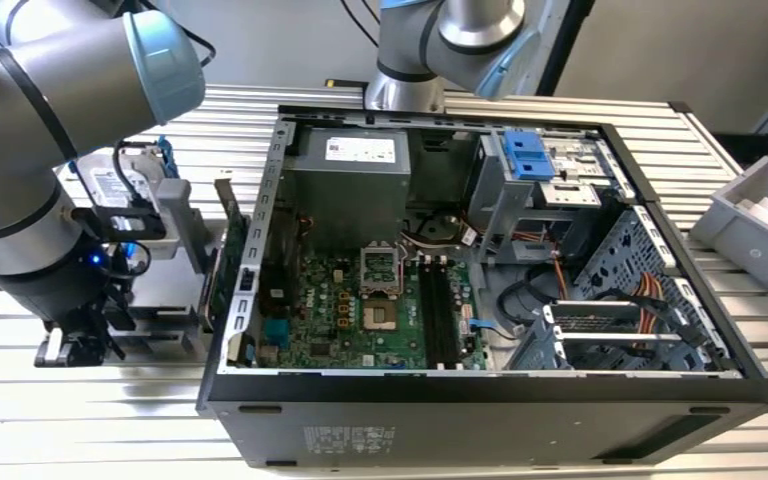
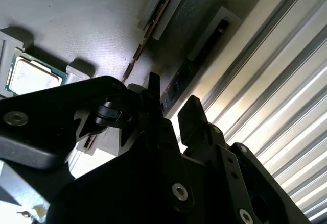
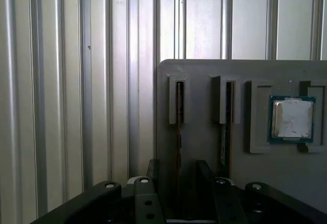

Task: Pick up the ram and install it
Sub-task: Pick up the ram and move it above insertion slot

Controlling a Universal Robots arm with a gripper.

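Thin, flat circuit-board ram stick [image 3: 179, 127]: standing edge-on in grey holder plate [image 3: 199, 71], in the slot nearest the plate's edge. Black two-finger gripper [image 3: 178, 165]: spread, straddling the stick, apparently not clamping. Pickup not yet done. Long black motherboard slots [image 1: 432, 300] in open computer case [image 1: 491, 395]: seemingly unfilled; installation outstanding.

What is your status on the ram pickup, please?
Gripper open, fingers either side of the ram. Ram on edge in its grey holder, not lifted. Beside it a second stick, apart from the fingers.
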